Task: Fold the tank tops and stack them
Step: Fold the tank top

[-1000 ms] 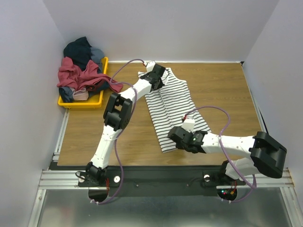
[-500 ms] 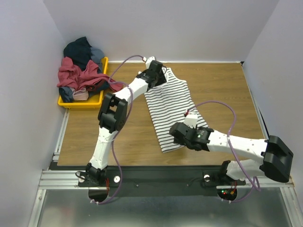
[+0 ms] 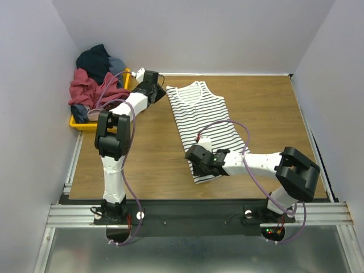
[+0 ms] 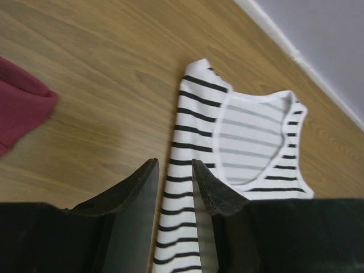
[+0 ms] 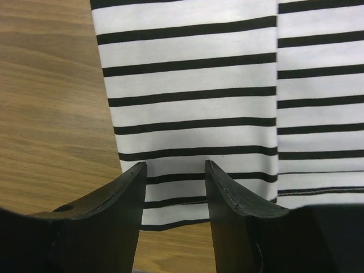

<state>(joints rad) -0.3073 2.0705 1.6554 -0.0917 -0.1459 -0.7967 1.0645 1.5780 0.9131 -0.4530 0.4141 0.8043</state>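
White striped tank top point(image 3: 202, 114): one.

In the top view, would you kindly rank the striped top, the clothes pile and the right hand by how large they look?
1. striped top, largest
2. clothes pile, somewhat smaller
3. right hand, clearly smallest; it sits above the table, nearer the camera, so it is really smaller still.

Count: one spread top, one tray, one heap, two grippers.
A single striped tank top point(image 3: 206, 122) lies on the one table point(image 3: 267, 108). One yellow tray point(image 3: 82, 123) holds one heap of clothes point(image 3: 91, 85), too tangled to count. The two grippers are the left gripper point(image 4: 173, 166) and the right gripper point(image 5: 174, 165).
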